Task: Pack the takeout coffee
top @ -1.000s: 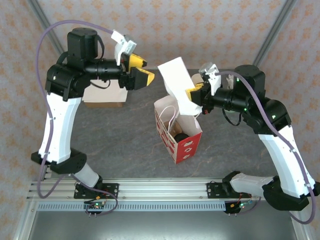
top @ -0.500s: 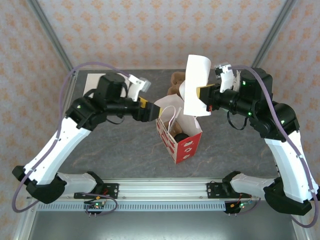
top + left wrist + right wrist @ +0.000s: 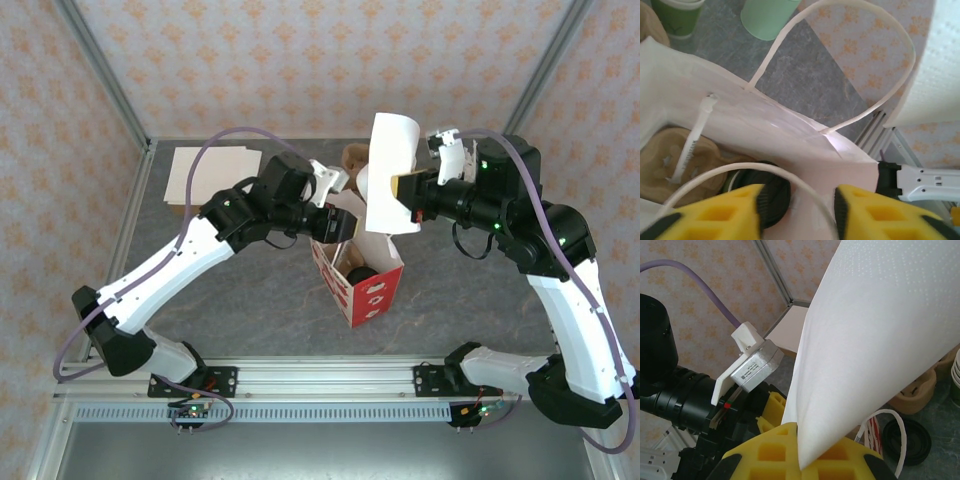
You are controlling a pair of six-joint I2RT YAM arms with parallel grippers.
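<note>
While my left gripper (image 3: 797,212) hangs just over the mouth of the red-and-white paper bag (image 3: 368,293), its yellow fingers (image 3: 715,212) stand partly open and clamp nothing. One thin white loop handle (image 3: 765,172) of the bag arcs between them, and I cannot tell whether it touches either finger. Directly below, inside the bag, sits the takeout coffee (image 3: 771,194). What I see of it is mostly its round black plastic lid, low against the bag's pale inner wall. Beside it in the bag lies a brown moulded cardboard cup carrier (image 3: 670,160). The bag's far handle (image 3: 880,30) stands up in a tall loop.

My right gripper (image 3: 800,442) is closed tight on a white embossed paper sheet (image 3: 880,325), which rises from the yellow fingers as a broad curled sail. From above, that sheet (image 3: 390,180) stands upright just behind the bag's open top. Beyond the bag, on the grey stone-patterned table (image 3: 220,280), stands a pale green cup (image 3: 767,17), and a flat cream cardboard sheet (image 3: 215,172) lies at the far left.
</note>
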